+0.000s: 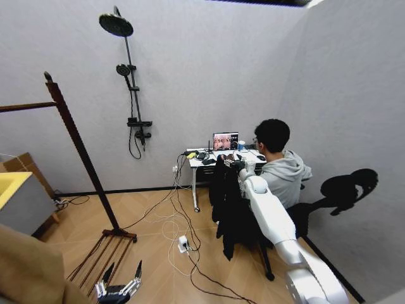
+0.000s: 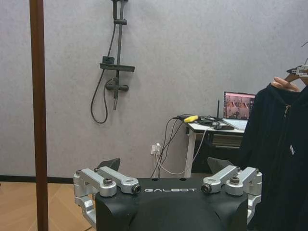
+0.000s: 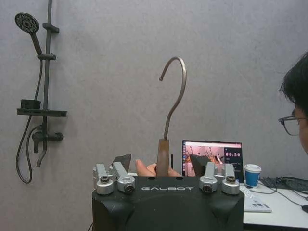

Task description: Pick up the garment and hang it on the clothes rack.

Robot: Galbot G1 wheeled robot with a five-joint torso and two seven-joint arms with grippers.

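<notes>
The room has grey walls and a wood-pattern floor (image 1: 152, 215). A shower pole (image 1: 130, 76) is fixed to the back wall. A white surface (image 1: 196, 158) stands beside the shower pole and carries a laptop (image 1: 225, 140) and cables. A person sits at that surface.

The clothes rack (image 1: 79, 145) stands on the opposite side of the shower pole from the surface, its post leaning across the head view.

The garment (image 1: 229, 202) hangs limp just in front of the surface, held up on its hanger by the person's hand, with the right end effector (image 1: 235, 164) at the end of the extended right arm just reaching it.

The right wrist view shows what the head view does not: the metal hook (image 3: 174, 91) rising upright above the wooden hanger neck (image 3: 163, 156), which sits between the fingers of the right end effector, still open around it. A human fingertip shows just beside the neck.

The left end effector (image 1: 120, 278) hangs low near the rack's foot, fingers spread wide, holding nothing. The left wrist view shows the rack post (image 2: 38, 115) and the garment's dark fabric at the far side.
</notes>
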